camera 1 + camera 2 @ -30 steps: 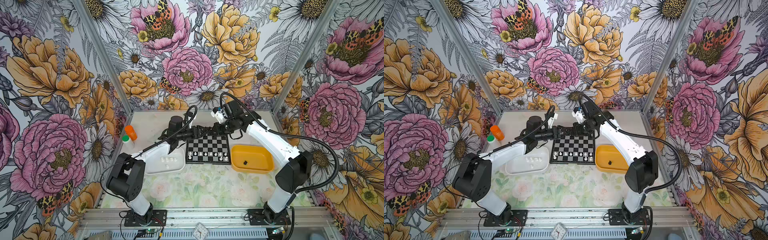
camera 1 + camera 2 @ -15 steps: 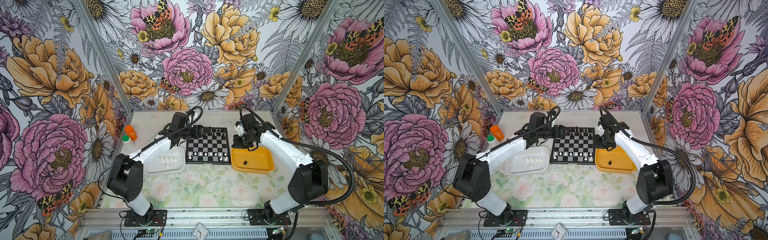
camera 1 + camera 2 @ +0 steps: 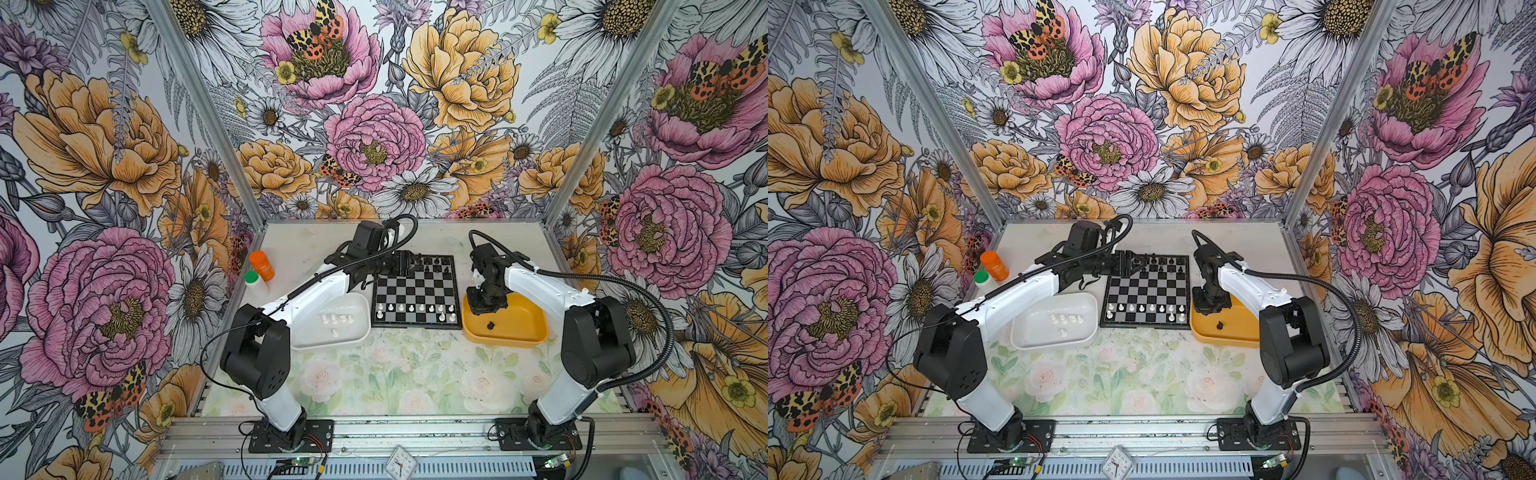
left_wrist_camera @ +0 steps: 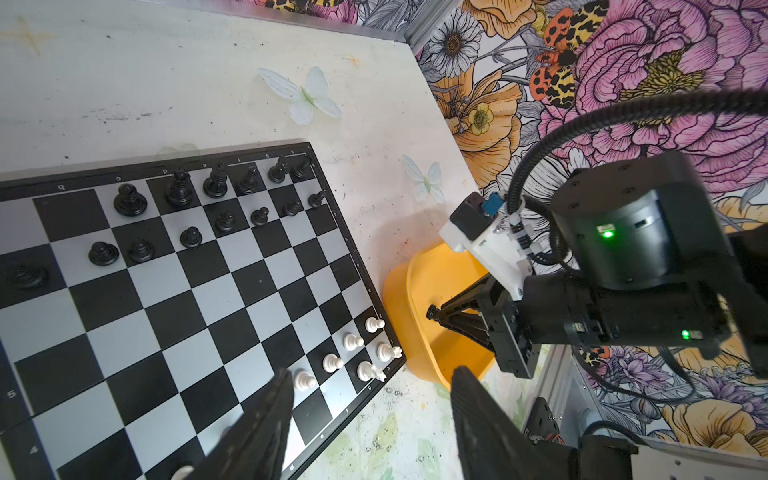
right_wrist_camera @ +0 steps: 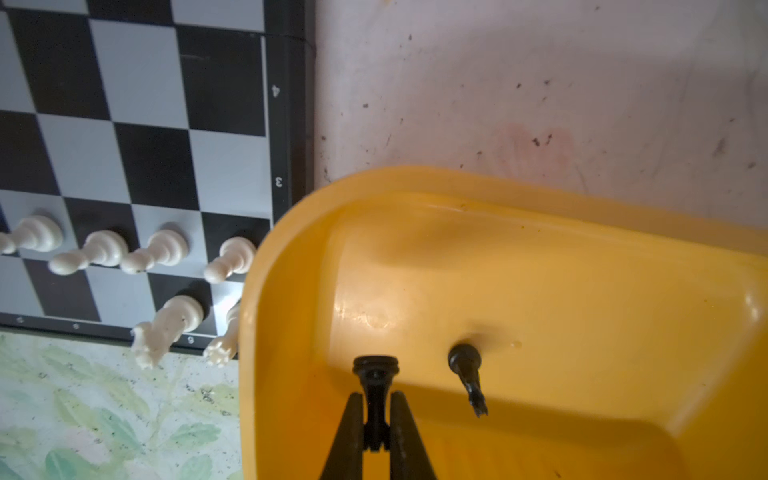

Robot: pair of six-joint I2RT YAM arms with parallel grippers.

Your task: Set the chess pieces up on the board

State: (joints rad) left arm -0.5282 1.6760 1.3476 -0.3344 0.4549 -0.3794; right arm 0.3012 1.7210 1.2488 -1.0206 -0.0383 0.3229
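The board (image 3: pixel 415 291) (image 3: pixel 1148 291) lies mid-table. White chess pieces (image 3: pixel 411 308) line its near rows and black chess pieces (image 3: pixel 436 266) its far rows. My right gripper (image 5: pixel 376 399) (image 3: pixel 484 305) hangs over the yellow tray (image 5: pixel 540 195), shut on a thin black piece (image 5: pixel 375 374) held by its stem. Another black piece (image 5: pixel 467 370) (image 3: pixel 490 325) lies in the tray. My left gripper (image 4: pixel 372 374) (image 3: pixel 405 266) is open and empty above the board's far left corner.
A white tray (image 3: pixel 361 332) left of the board holds several white pieces (image 3: pixel 334 319). An orange bottle (image 3: pixel 262 266) and a green-capped white bottle (image 3: pixel 253 282) stand by the left wall. The yellow tray (image 3: pixel 536 328) touches the board's right side.
My right gripper has swung from above the board's far edge to the right and nearer, over the yellow tray, staying shut. The left arm has hardly moved.
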